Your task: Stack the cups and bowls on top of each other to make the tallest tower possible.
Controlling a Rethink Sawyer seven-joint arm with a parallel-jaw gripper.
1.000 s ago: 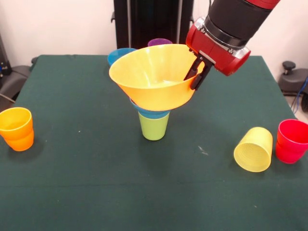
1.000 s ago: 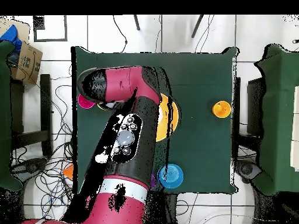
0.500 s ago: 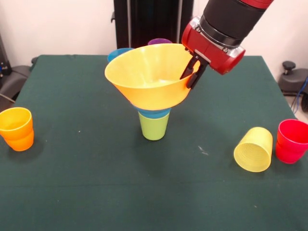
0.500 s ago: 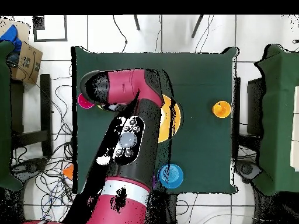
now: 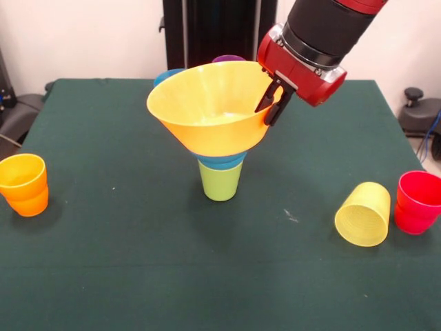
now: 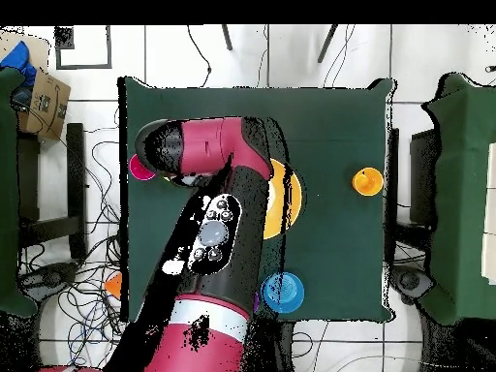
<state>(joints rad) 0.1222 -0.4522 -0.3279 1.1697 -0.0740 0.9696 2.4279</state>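
A lime green cup [image 5: 220, 183] stands upright mid-table with a small blue bowl [image 5: 220, 163] seated in its mouth. On top sits a large yellow-orange bowl [image 5: 207, 114], its base at the blue bowl and its rim slightly tilted. My gripper [image 5: 272, 103] is shut on that bowl's right rim, one black finger inside and one outside. In the overhead view the arm covers the stack, and only an edge of the yellow-orange bowl [image 6: 284, 199] shows.
An orange cup [image 5: 24, 184] stands at the left edge. A yellow cup [image 5: 363, 214] lies on its side at the right beside an upright red cup [image 5: 418, 201]. A second blue bowl [image 5: 167, 76] and a purple piece [image 5: 229, 61] sit behind the stack.
My gripper has carried the yellow-orange bowl a little to the left in the front view, bringing it more squarely over the blue bowl and green cup. Nothing else moved.
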